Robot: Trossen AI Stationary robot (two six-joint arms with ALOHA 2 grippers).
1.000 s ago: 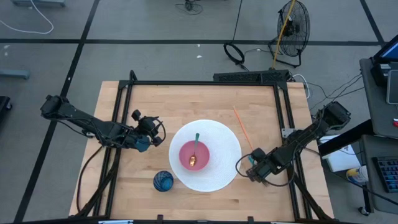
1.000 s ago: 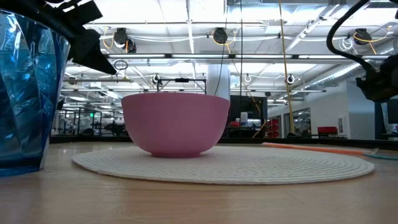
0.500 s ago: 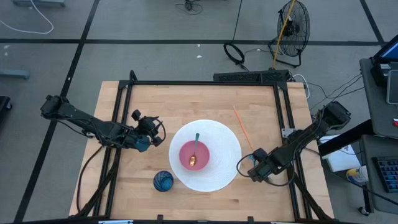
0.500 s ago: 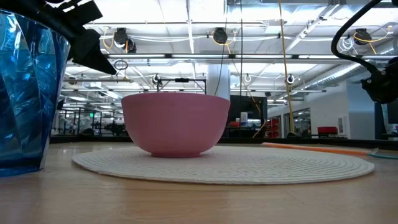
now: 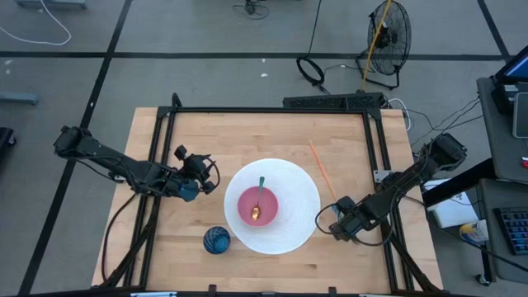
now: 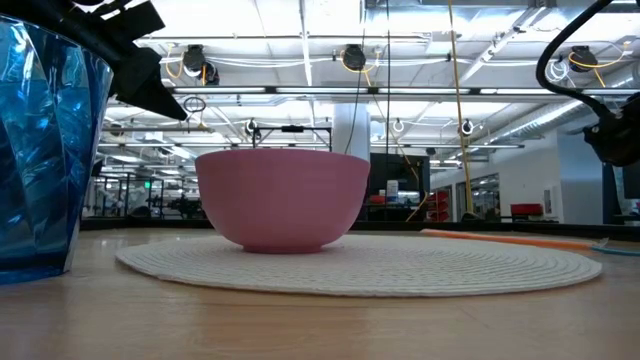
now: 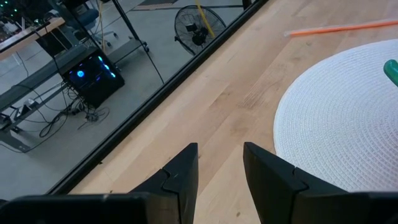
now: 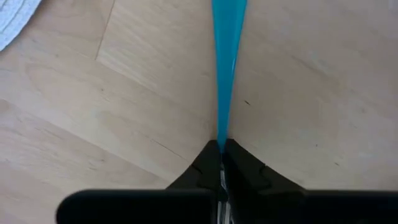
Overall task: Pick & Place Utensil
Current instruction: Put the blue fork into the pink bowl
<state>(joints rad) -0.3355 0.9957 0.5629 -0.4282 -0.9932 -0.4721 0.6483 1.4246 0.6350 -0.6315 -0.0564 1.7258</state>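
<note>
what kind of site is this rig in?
Likely a robotics lab or workshop: a concrete floor with loose cables, a floor fan, and open ceiling trusses with lights over more workstations behind.

The counter (image 5: pixel 272 140) is pale wood with a smooth, satin finish and visible grain. At the frame's centre lies a white woven mat (image 5: pixel 297 198), coarse and matt. On it sits a pink bowl (image 6: pixel 282 200), matt plastic by its look. At lower left stands a blue cup (image 6: pixel 40 150) of glossy, translucent plastic.
</note>
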